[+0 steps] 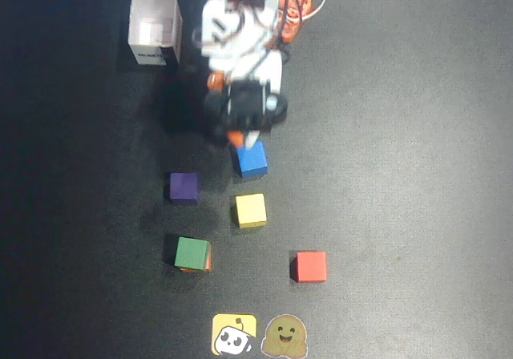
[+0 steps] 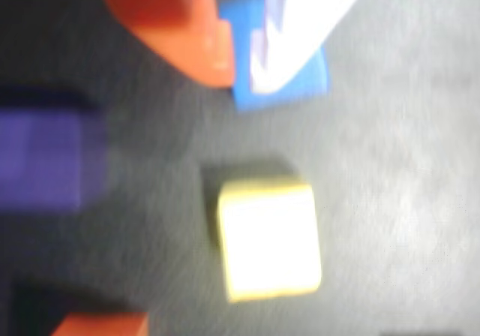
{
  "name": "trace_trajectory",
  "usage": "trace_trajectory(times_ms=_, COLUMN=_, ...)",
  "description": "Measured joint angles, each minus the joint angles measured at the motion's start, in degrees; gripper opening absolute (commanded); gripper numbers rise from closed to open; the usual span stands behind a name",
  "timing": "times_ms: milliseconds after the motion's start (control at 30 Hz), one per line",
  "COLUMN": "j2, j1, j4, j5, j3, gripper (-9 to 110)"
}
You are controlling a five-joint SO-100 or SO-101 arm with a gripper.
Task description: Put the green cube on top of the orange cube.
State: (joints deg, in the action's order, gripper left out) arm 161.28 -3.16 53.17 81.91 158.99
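one stack already there, by the look of it: found the green cube (image 1: 191, 252) at lower left of the overhead view, resting on the orange cube (image 1: 208, 260), of which only a thin sliver showed along the green one's right and lower edges. sat flat, top face up, edges turned slightly off the picture's edges and nearly matching the cube beneath. had no long axis to speak of, being equal on all sides, so no facing mattered for a grasp.

judged the placing step done and the arm in retreat or at rest. called for little next: perhaps only a clear lift away without brushing neighbours, and a check that the green cube was not overhanging, which could not be settled from above.

hung well apart from the stack, the gripper (image 1: 244, 140), just over the blue cube (image 1: 252, 162). showed in the wrist view (image 2: 238, 72) an orange finger and a white finger a little parted, blue visible in the gap, nothing pinched.

lay between gripper and stack the yellow cube (image 1: 250, 210) and the purple cube (image 1: 183, 187); off to the right, the red cube (image 1: 309, 266); up by the arm's base, a white box (image 1: 154, 29). all on the dark table (image 1: 417, 135).
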Motion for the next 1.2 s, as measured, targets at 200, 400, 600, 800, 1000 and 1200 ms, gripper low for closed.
trace_trajectory(times_ms=200, j2=13.5, j1=0.6, j4=8.0, j5=-1.1, j3=3.0, gripper=0)
trace_trajectory(times_ms=400, j2=14.9, j1=1.1, j4=9.1, j5=-1.1, j3=4.4, gripper=0)
trace_trajectory(times_ms=600, j2=15.3, j1=2.8, j4=11.6, j5=-1.1, j3=6.0, gripper=0)
trace_trajectory(times_ms=800, j2=15.3, j1=2.9, j4=17.9, j5=-1.1, j3=5.9, gripper=0)
trace_trajectory(times_ms=1000, j2=15.3, j1=3.0, j4=18.8, j5=-1.1, j3=5.9, gripper=0)
trace_trajectory(times_ms=1200, j2=15.3, j1=3.0, j4=18.9, j5=-1.1, j3=5.9, gripper=0)
